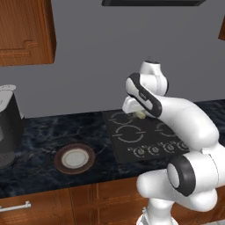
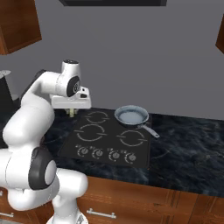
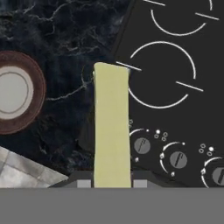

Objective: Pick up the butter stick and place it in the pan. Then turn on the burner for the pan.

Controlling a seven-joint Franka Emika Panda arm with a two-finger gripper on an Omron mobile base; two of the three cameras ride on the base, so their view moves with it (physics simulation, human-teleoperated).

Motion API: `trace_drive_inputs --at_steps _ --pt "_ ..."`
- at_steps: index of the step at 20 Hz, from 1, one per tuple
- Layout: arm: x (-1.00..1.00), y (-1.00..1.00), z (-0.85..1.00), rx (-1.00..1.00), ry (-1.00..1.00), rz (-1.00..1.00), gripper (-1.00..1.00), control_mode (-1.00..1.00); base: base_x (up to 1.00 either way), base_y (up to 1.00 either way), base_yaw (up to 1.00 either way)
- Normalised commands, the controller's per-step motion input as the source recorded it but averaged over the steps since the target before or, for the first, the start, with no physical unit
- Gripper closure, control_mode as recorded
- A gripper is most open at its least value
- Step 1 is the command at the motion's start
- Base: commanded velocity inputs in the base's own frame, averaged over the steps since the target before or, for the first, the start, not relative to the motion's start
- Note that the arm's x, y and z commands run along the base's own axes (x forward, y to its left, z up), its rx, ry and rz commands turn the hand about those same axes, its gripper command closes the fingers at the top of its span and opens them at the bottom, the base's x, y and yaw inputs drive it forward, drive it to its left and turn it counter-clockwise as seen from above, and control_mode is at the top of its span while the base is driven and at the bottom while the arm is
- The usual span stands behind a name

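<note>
The tool (image 3: 112,181) is clamped on the butter stick (image 3: 112,127), which runs straight out from between the two finger tips in the hand view and hangs in the air above the cooktop (image 2: 109,138). In the left base view the butter stick (image 1: 140,115) peeks out under the hand, over the cooktop's (image 1: 147,136) left edge. The pan (image 2: 131,115) sits on the cooktop's rear right burner, well apart from the butter. The brown plate (image 1: 74,158) lies on the dark counter (image 1: 44,145), left of the cooktop.
</note>
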Motion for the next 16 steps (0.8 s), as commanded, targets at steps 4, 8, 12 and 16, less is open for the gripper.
trace_drive_inputs --at_steps 4,8,12,16 --pt "0.13 -0.64 0.0 -0.02 0.0 -0.21 1.0 -1.0 0.0 0.0 0.0" --pt "0.28 -0.71 0.01 -0.01 0.0 -0.18 1.0 -1.0 0.0 0.0 0.0" --pt "0.35 -0.72 0.07 -0.01 0.03 -0.16 1.0 -1.0 0.0 0.0 0.0" --pt "0.31 -0.67 0.01 -0.01 0.02 -0.17 1.0 -1.0 0.0 0.0 0.0"
